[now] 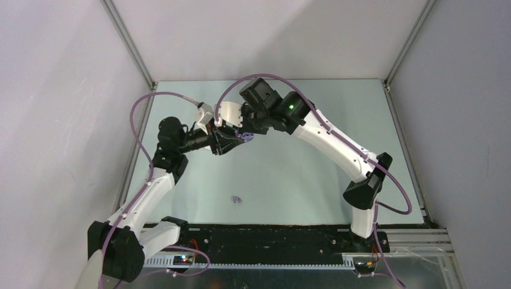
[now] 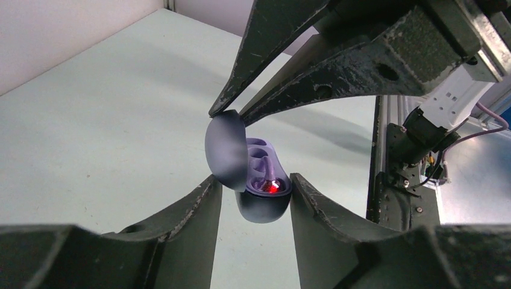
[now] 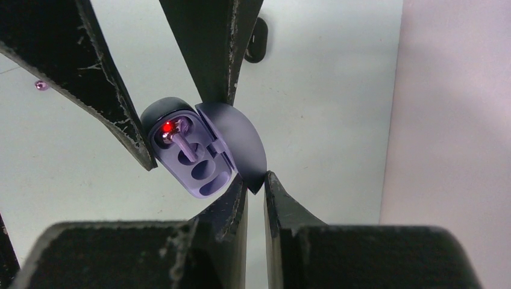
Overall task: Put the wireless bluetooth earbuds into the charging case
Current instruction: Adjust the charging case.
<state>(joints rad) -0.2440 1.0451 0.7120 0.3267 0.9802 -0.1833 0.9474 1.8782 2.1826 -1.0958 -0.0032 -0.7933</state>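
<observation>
The right jaws stand narrow, nipping the free rim of the open lid (image 3: pixel 238 141) between their tips. The left jaws flank the body of the charging case (image 2: pixel 262 208), one scuffed black finger (image 3: pixel 84 84) against its rounded side and the other at the hinge. They have not yet closed on it, and the left wrist view shows a gap beside one pad. The case is a smooth, matte, pebble-shaped shell, dark lavender outside and paler lavender within, and its domed lid is swung back from the body. Inside, the seated earbud (image 3: pixel 175 135) lies in one moulded socket, its stem pointing along the tray and a red light glowing at its head. The neighbouring socket is an open oval hollow. The two arms meet over the far middle of the pale green tabletop (image 1: pixel 301 180), a little left of centre, with the case between them there. The loose earbud (image 1: pixel 237 199), a tiny lavender pebble, lies on the tabletop well apart from the case, on the near side, not far from the black strip (image 1: pixel 271 235) along the near edge. Aluminium rails (image 1: pixel 129 45) and plain white walls (image 1: pixel 60 120) bound the tabletop at left, right and far. The broadest stretch of tabletop lies near and to the right of the meeting jaws.
</observation>
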